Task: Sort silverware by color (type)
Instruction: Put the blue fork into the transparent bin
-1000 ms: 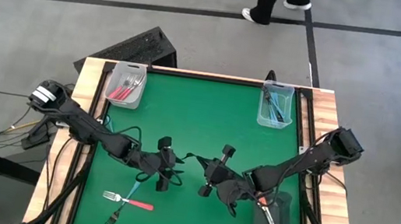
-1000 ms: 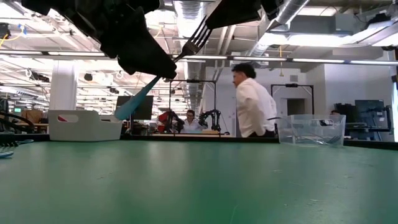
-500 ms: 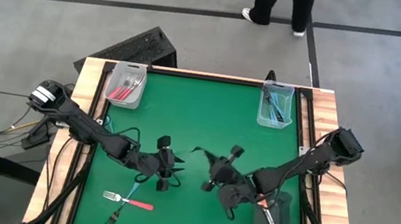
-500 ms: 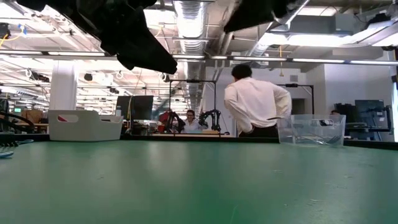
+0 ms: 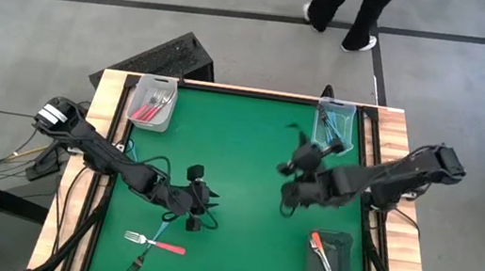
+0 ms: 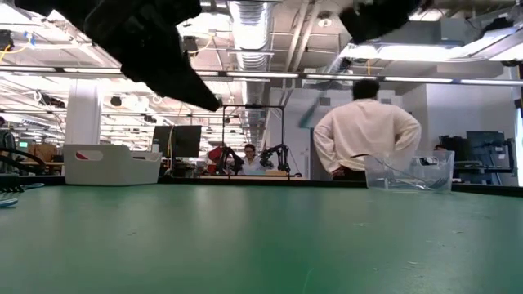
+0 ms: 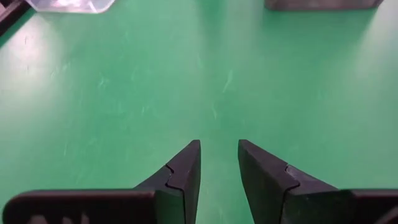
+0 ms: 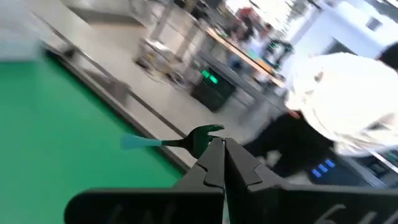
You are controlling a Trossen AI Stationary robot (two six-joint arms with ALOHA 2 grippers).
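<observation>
**Blue fork in a thin pinch, carried toward the clear bin**

Right gripper (image 8: 222, 144) is pressed together on a blue-handled fork (image 8: 163, 142), nipping it by the head; the handle sticks out sideways. From above, that gripper (image 5: 300, 163) hovers just short of the clear bin (image 5: 332, 141) at the far right corner, which holds blue forks.

Left gripper (image 7: 219, 158) hangs over bare green mat (image 7: 124, 93), fingers parted with a narrow gap, holding nothing. Nearest it lie a red-handled fork (image 5: 157, 243) and another fork (image 5: 138, 261).

Handling, as judged: light, stiff and slim, with slick metal and smooth plastic. Held off-centre it could swivel in the pinch. Lying flat, the handle's middle looks the best place to take hold.

Red forks sit in the white bin (image 5: 151, 105), orange in the dark bin (image 5: 329, 265).
</observation>
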